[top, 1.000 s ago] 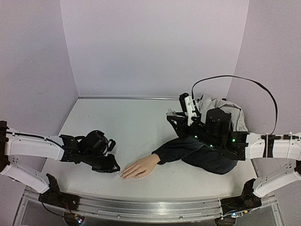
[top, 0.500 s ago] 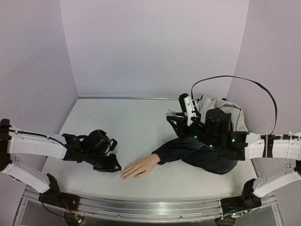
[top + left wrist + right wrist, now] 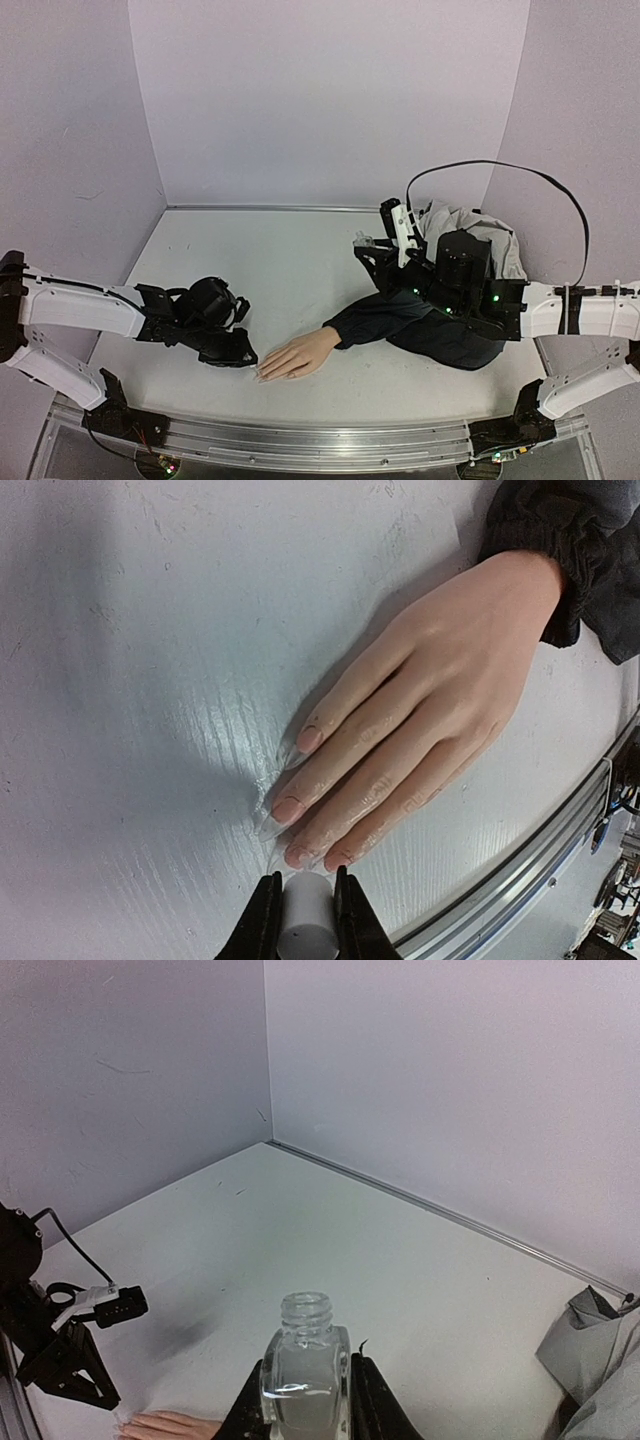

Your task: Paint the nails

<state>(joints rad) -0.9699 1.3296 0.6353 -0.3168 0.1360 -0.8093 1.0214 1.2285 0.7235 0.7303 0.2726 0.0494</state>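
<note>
The peach mannequin hand (image 3: 298,355) lies palm down near the table's front, its navy sleeve (image 3: 400,320) running right. In the left wrist view the hand (image 3: 430,700) points its fingers at my gripper, with pale pink nails (image 3: 288,810) at the tips. My left gripper (image 3: 303,880) is shut on a white cylindrical brush cap (image 3: 305,925), its end touching or just short of the middle-finger nail (image 3: 298,856); the brush is hidden. In the top view this gripper (image 3: 243,357) sits at the fingertips. My right gripper (image 3: 303,1400) is shut on a small open clear glass bottle (image 3: 303,1375), held upright above the table (image 3: 372,250).
A grey cloth (image 3: 480,235) lies bunched at the back right under the right arm. A metal rail (image 3: 300,440) runs along the front edge, in front of the left gripper (image 3: 540,880). Lilac walls close the back and sides. A black cable (image 3: 520,170) loops above the right arm.
My left gripper has crept slightly right, closer to the fingertips. The right arm and bottle have not moved.
</note>
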